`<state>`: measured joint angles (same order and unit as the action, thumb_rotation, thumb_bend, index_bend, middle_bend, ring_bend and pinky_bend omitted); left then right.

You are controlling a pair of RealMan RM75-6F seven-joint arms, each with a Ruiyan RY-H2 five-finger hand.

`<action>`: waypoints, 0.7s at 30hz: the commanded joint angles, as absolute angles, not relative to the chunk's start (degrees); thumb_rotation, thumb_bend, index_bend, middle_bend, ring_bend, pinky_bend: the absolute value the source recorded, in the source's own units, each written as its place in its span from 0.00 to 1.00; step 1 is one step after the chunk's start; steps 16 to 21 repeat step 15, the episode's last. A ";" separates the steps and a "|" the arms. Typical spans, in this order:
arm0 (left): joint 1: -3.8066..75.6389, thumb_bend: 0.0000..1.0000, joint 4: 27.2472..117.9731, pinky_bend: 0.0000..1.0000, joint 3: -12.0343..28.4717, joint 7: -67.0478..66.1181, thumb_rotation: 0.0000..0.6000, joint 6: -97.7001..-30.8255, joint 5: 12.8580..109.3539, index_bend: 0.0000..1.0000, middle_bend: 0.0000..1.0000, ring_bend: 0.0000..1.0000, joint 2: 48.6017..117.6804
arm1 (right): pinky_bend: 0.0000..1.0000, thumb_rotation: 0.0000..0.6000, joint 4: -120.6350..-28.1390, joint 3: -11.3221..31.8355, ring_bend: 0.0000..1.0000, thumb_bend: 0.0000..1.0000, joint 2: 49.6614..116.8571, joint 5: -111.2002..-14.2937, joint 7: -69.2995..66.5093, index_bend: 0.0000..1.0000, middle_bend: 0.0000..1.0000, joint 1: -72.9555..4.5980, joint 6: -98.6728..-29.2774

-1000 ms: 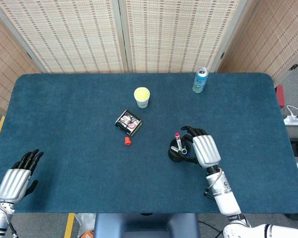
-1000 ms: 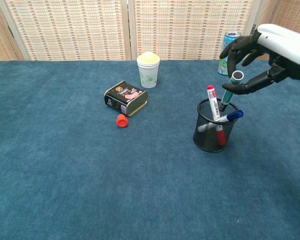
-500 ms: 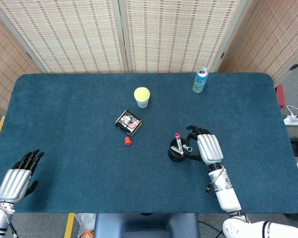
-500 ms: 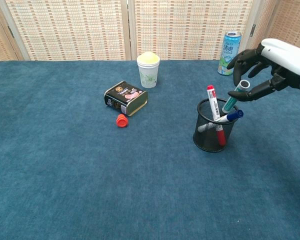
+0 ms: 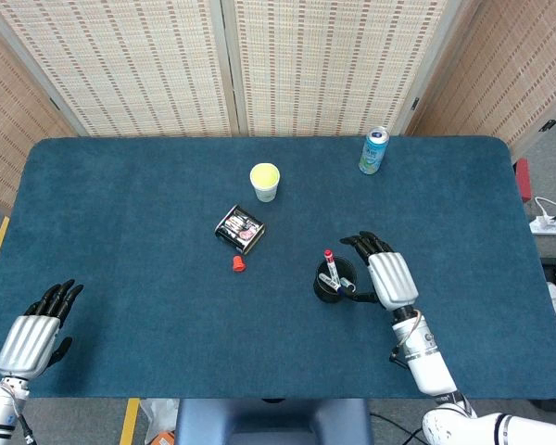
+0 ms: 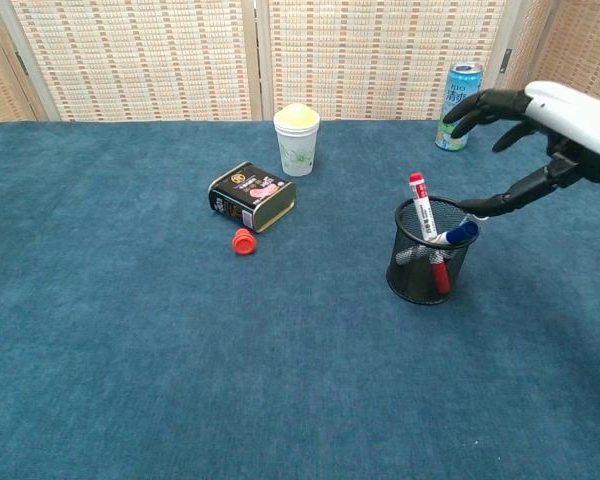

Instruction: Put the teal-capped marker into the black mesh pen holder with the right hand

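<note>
marker: not plainly visible now. Likely dropped inside the holder [image 6: 427, 263], but I can't pick out a teal cap among the pens there.
marker handling: judged light, stiff plastic, smooth barrel, a bit slippery. Best taken mid-barrel in a thumb-and-finger pinch, kept upright for any re-seat.
holder: black mesh cup, upright, near table [image 5: 120, 232] centre-right. Light, open mesh, would tip or slide if nudged from the side.
holder contents: red-capped pen [image 6: 420, 203] sticks up tallest, blue-capped pen [image 6: 458, 233] leans right over the rim. Other pens low inside, hard to tell apart.
right hand [image 6: 520, 135]: just right of and above the holder, fingers spread wide, nothing in it. Thumb tip reaches down near the rim by the blue cap, whether it touches I can't tell. Head view shows the same hand [image 5: 382, 272] beside the holder.
left hand [image 5: 32, 329]: near-left table edge, well apart from everything, fingers loosely apart, holding nothing.
task state: looks about done, judging by the empty hand over the holder.
risk: fingers catching the leaning pens or the rim on the way out.
others: tin [image 6: 252, 195], red cap [image 6: 243, 241], cup [image 6: 297, 138], can [image 6: 459, 105], all clear of the holder.
</note>
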<state>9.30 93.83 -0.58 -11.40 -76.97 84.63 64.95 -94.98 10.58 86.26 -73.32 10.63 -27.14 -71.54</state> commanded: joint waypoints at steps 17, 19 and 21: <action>8.99 0.31 94.50 0.28 -0.91 -11.74 1.00 -77.74 85.39 0.03 0.00 0.05 64.57 | 0.07 1.00 -92.94 2.32 0.09 0.03 79.12 -74.57 23.93 0.22 0.19 -12.10 -87.03; 8.99 0.31 94.50 0.28 -0.91 -11.74 1.00 -77.74 85.39 0.03 0.00 0.05 64.57 | 0.07 1.00 -92.94 2.32 0.09 0.03 79.12 -74.57 23.93 0.22 0.19 -12.10 -87.03; 8.99 0.31 94.50 0.28 -0.91 -11.74 1.00 -77.74 85.39 0.03 0.00 0.05 64.57 | 0.07 1.00 -92.94 2.32 0.09 0.03 79.12 -74.57 23.93 0.22 0.19 -12.10 -87.03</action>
